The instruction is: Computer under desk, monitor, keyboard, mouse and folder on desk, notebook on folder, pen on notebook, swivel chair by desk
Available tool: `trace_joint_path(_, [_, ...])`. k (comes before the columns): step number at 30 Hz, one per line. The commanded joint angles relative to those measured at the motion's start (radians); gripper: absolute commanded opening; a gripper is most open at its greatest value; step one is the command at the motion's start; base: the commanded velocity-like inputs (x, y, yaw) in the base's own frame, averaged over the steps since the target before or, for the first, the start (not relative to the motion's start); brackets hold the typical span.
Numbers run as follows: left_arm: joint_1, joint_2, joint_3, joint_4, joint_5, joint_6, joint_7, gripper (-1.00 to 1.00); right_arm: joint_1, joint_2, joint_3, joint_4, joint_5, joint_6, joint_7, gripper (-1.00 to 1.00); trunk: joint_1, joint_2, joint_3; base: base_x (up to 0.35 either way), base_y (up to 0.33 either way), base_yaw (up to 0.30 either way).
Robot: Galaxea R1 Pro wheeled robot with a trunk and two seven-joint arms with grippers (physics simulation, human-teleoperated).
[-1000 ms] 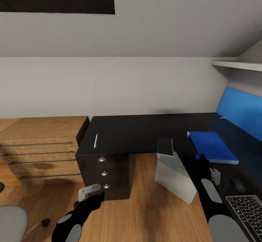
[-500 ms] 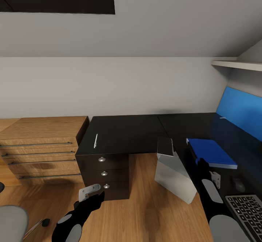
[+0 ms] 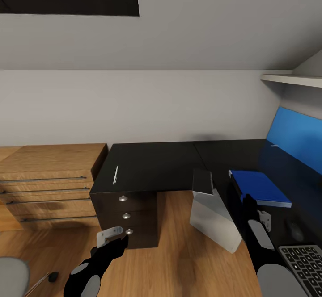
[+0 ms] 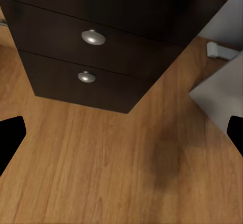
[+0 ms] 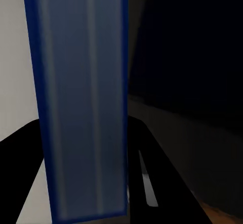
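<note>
1. Plainly, the folder (image 3: 258, 186) lies flat on the bench (image 3: 179, 163), just beyond the right pincer (image 3: 248, 198), its long axis running away from the robot.
2. Whether that pincer grips the folder I cannot tell; in the right wrist view the folder (image 5: 81, 97) sits between dark fingers.
3. The left pincer (image 3: 112, 236) hangs wide and empty near the drawers (image 3: 126, 216).
4. The pen (image 3: 116, 175) lies farther left on the bench, nearer the left arm.
</note>
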Motion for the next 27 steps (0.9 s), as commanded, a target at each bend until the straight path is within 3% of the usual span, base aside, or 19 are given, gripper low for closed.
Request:
trace_joint_path(1, [-0.001, 0.001, -0.002, -0.001, 0.01, 0.001, 0.01, 1.0, 0.0, 0.0, 0.002, -0.001, -0.009, -0.003, -0.003, -1.0, 0.0, -0.001, -0.001, 0.095, -0.071, 0.0])
trace_joint_path(14, [-0.001, 0.0, -0.003, -0.001, 0.011, 0.001, 0.01, 1.0, 0.0, 0.0, 0.002, -0.001, -0.008, -0.001, -0.004, -1.0, 0.0, -0.001, -0.001, 0.011, -0.008, 0.0])
trace_joint_path(15, [-0.001, 0.0, -0.003, -0.001, 0.011, 0.001, 0.01, 1.0, 0.0, 0.0, 0.002, -0.002, -0.008, -0.002, -0.004, 1.0, 0.0, -0.001, -0.001, 0.0, 0.0, 0.0])
trace_joint_path(27, [-0.001, -0.001, -0.004, 0.0, 0.012, 0.001, 0.01, 1.0, 0.0, 0.0, 0.001, -0.002, -0.008, -0.002, -0.003, 1.0, 0.0, -0.001, -0.001, 0.0, 0.0, 0.0])
